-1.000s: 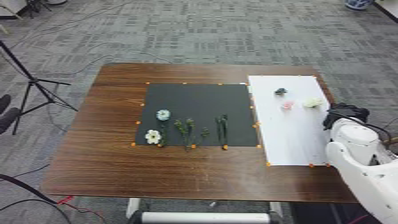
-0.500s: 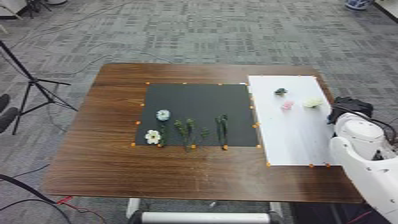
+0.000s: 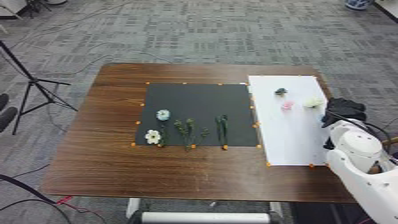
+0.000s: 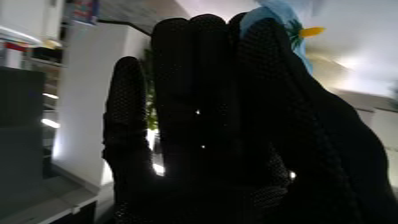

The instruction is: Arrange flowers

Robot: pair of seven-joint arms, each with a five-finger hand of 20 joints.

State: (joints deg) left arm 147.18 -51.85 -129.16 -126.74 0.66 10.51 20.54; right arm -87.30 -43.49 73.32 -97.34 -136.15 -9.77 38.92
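White flower (image 3: pixel 153 136), pale-blue flower (image 3: pixel 163 115) and green sprigs (image 3: pixel 185 131) on a black mat (image 3: pixel 195 100); pink flower (image 3: pixel 287 105) and cream flower (image 3: pixel 312 103) on a white sheet (image 3: pixel 289 137) to its right; brown counter (image 3: pixel 160 170) beneath; my right robot hand (image 3: pixel 345 111) at the sheet's right edge, fingers half curled, a blue thing (image 4: pixel 286 12) by the tips; whether gripped, I cannot tell.

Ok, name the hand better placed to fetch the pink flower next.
Right, I'd say: the right hand is beside the white sheet, on which the pink flower lies. A blue flower is close to that hand, though, so it may be occupied.
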